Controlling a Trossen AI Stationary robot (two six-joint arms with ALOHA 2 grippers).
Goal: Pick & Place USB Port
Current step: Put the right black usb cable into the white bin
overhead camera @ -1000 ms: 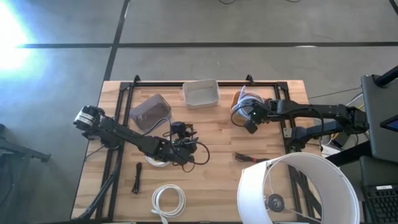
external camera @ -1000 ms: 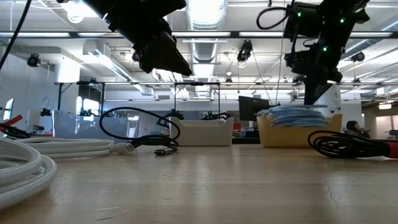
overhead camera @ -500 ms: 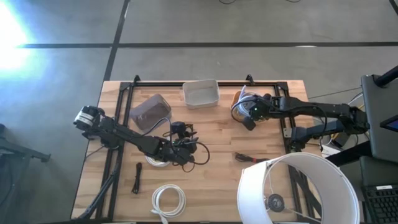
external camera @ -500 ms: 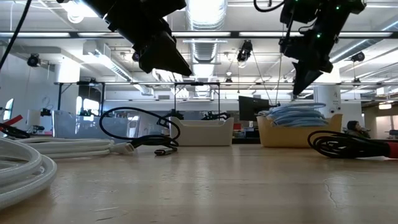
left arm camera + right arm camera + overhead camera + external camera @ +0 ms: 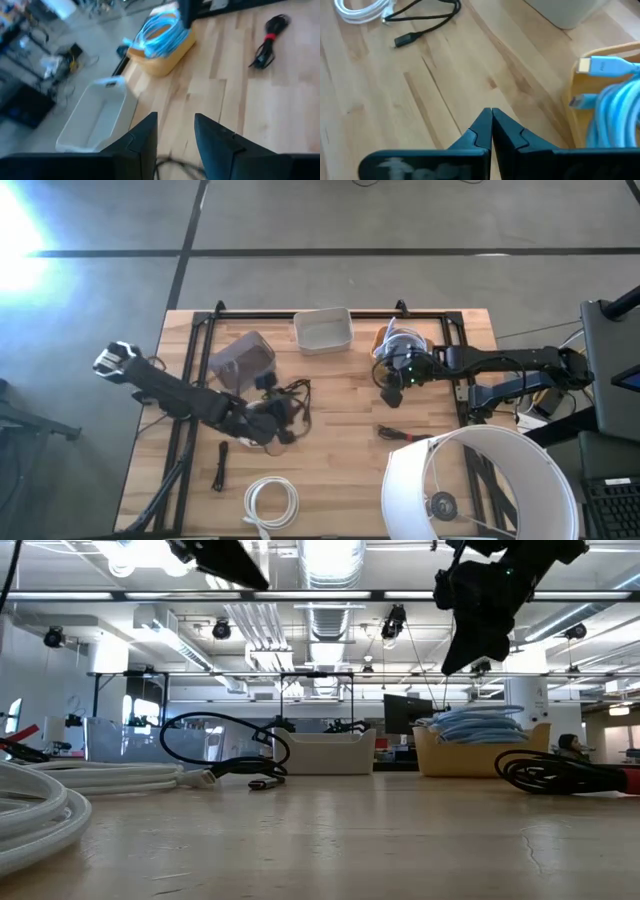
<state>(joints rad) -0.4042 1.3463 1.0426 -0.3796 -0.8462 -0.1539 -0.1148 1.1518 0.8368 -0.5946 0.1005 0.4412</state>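
Trailing black USB cable [image 5: 292,402], seemingly tangled

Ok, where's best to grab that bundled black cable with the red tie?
Across the red tie, coming straight down: the bundled black cable lies flat on the wooden table, and the tie likely pinches its strands into the narrowest part.

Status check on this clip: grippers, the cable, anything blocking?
Left gripper open, empty, above the tangled black cable. Right gripper shut, empty, beside the yellow bin of blue cables. Nothing in the way.
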